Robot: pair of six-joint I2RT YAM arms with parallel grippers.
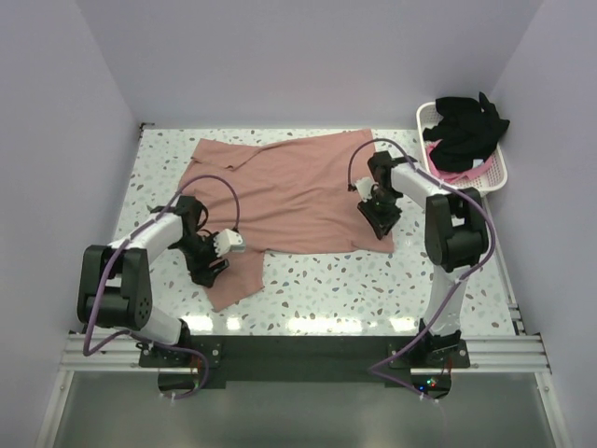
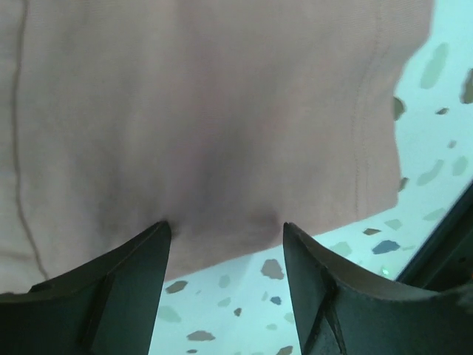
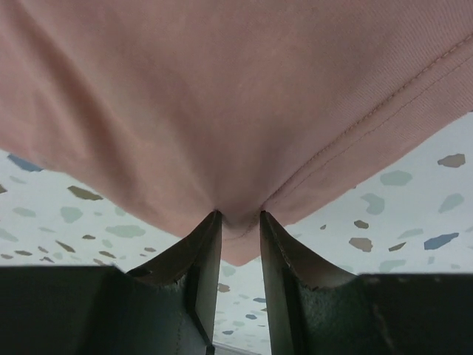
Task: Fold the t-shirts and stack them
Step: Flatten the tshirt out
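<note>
A dusty salmon-pink t-shirt [image 1: 289,187] lies spread across the middle of the speckled table. My left gripper [image 1: 213,268] stands open at the shirt's near-left flap. In the left wrist view its gripper [image 2: 225,228] has both tips at the hem of the pink cloth [image 2: 207,111], with cloth between the fingertips. My right gripper [image 1: 381,219] is at the shirt's near-right corner. In the right wrist view that gripper [image 3: 240,216] has narrow jaws, and the corner of the cloth [image 3: 222,89] puckers between them. A black t-shirt [image 1: 466,126] and a brighter pink one [image 1: 450,170] lie in the basket.
The white lattice basket [image 1: 502,175] stands at the back right by the wall. Pale walls close the table on three sides. Bare speckled tabletop [image 1: 326,285] shows in front of the shirt, between the two arm bases.
</note>
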